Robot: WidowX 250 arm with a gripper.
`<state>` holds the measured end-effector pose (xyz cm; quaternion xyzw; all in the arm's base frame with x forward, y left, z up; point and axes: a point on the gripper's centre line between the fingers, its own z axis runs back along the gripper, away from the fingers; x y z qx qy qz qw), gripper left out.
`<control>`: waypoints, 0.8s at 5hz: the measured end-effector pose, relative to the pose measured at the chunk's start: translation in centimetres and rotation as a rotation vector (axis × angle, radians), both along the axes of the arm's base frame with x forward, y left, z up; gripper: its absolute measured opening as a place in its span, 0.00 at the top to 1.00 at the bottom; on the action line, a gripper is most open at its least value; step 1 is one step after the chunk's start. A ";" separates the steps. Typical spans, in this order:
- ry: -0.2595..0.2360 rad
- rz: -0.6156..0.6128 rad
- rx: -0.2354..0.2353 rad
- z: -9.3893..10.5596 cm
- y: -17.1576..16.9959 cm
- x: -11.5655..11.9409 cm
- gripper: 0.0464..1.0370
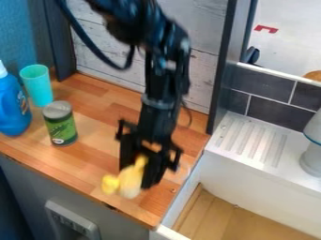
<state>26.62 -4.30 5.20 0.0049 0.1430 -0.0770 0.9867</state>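
gripper (139, 177) | fingers parted, gripping yellow object (130, 179) | near counter (100, 112) edge

So the gripper (139, 180) has a yellow toy (130, 181) between its fingers, right over the wood counter (103, 159) near the front edge. Off to the left there's a green can (60, 126), with a teal cup (38, 86) just behind it and a blue bottle (12, 107) beside the cup. White sink (257, 168) is on the right.
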 end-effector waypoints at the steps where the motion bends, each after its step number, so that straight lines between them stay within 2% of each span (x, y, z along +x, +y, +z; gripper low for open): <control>1: -0.059 0.005 -0.023 2.2 -0.1 1.4 0.42; 2: -0.145 0.045 -0.016 4.1 2.4 4.8 0.42; 3: -0.143 0.076 0.047 3.5 5.6 7.3 0.42; 4: -0.142 0.127 0.079 3.2 8.3 8.8 0.42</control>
